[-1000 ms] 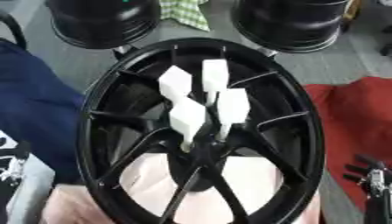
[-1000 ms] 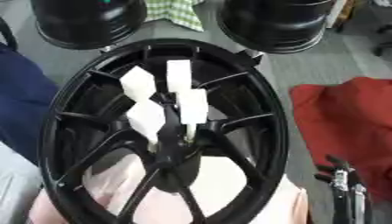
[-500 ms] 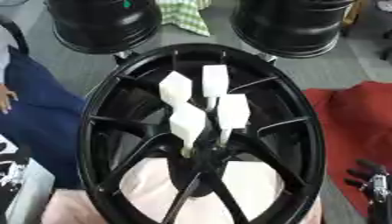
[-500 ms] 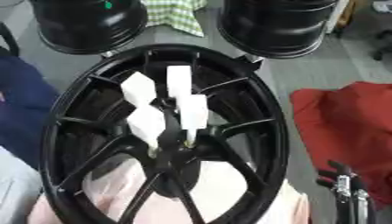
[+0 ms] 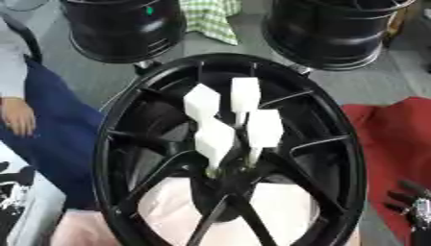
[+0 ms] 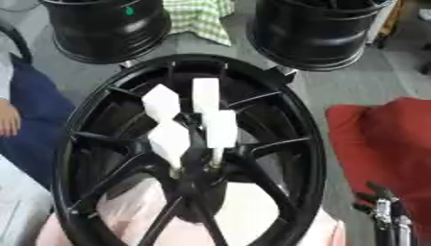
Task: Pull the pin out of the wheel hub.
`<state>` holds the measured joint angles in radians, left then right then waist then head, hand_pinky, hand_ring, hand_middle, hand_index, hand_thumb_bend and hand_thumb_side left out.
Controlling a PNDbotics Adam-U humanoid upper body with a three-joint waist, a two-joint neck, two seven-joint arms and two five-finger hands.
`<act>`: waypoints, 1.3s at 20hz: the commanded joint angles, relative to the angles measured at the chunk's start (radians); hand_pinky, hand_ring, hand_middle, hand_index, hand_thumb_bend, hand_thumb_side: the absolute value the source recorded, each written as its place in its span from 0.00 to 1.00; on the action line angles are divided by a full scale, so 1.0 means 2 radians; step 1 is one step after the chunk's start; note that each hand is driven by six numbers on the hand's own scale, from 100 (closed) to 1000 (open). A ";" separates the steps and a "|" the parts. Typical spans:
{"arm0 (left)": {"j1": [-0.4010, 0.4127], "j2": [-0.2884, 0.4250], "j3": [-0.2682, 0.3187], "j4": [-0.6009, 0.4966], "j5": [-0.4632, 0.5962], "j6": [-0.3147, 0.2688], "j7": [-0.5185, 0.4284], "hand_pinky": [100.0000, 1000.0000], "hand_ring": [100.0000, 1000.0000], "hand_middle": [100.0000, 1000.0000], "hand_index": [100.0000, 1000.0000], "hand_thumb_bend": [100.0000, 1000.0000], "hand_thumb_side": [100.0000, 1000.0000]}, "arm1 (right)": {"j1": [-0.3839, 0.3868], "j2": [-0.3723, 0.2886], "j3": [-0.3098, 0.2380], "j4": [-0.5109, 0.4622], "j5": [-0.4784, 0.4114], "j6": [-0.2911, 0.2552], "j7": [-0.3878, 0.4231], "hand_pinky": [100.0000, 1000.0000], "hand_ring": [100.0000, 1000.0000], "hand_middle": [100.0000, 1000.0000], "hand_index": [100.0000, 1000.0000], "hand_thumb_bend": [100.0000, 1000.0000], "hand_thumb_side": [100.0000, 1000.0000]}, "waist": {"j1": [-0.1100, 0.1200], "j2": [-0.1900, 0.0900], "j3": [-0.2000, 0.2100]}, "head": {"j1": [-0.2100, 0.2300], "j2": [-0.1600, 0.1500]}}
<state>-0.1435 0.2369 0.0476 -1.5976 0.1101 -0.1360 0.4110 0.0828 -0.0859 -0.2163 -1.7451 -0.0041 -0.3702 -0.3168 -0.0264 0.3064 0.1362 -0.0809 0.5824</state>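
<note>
A black spoked wheel hub (image 5: 324, 144) lies flat in the middle of both views. Several pins with white block heads (image 5: 215, 138) stand close together at its centre, their thin stems going down into the hub's core (image 5: 225, 174). My right hand (image 6: 383, 207) shows at the lower right corner, fingers up and relaxed, well away from the pins and just outside the rim. At the lower left edge a few dark shapes (image 5: 12, 185) may be my left hand; too little of them shows to tell more. Nothing touches the pins.
Two more black wheels (image 5: 126, 29) (image 5: 336, 29) stand at the back, with a green checked cloth (image 5: 210, 19) between them. A red cloth (image 6: 383, 144) lies right of the hub. A pale pinkish sheet (image 5: 282, 211) lies under the spokes.
The whole picture has drifted slightly downward, so the camera has moved. The pins stand as before. My right hand sits a little lower in the picture.
</note>
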 commanded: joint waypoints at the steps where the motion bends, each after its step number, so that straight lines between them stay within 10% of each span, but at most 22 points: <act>1: -0.001 0.010 0.007 -0.001 0.004 -0.002 0.009 0.66 0.44 0.48 0.72 0.65 0.39 | 0.011 -0.019 -0.002 -0.057 -0.002 0.000 0.007 0.57 0.67 0.72 0.72 0.00 0.73 | 0.002 -0.013 -0.003 | 0.003 -0.002; 12: 0.015 0.033 0.015 -0.097 -0.009 0.028 0.016 0.68 0.46 0.50 0.73 0.66 0.40 | 0.077 -0.056 0.012 -0.127 0.047 -0.023 0.027 0.59 0.70 0.74 0.74 0.00 0.69 | 0.007 -0.029 -0.021 | 0.013 0.019; 13: 0.017 0.034 0.014 -0.108 -0.011 0.032 0.016 0.67 0.46 0.50 0.73 0.66 0.40 | 0.083 -0.062 0.014 -0.127 0.055 -0.033 0.030 0.60 0.70 0.73 0.74 0.00 0.87 | 0.007 -0.030 -0.023 | 0.015 0.019; 14: 0.020 0.035 0.014 -0.118 -0.012 0.037 0.016 0.68 0.47 0.50 0.73 0.66 0.40 | 0.090 -0.071 0.016 -0.127 0.065 -0.044 0.033 0.60 0.70 0.74 0.74 0.00 0.67 | 0.008 -0.030 -0.026 | 0.017 0.019; 26: 0.049 0.064 0.013 -0.199 -0.020 0.080 0.021 0.68 0.47 0.51 0.73 0.66 0.40 | 0.219 -0.223 0.018 -0.127 0.169 -0.159 0.018 0.67 0.71 0.73 0.76 0.00 0.47 | 0.003 -0.024 -0.044 | 0.018 0.060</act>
<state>-0.0452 0.3355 0.0671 -1.9689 0.0750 0.0188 0.4511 0.5131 -0.4731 -0.1666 -1.9757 0.3111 -0.6725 -0.2714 -0.0208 0.2677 0.0486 -0.0463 0.6936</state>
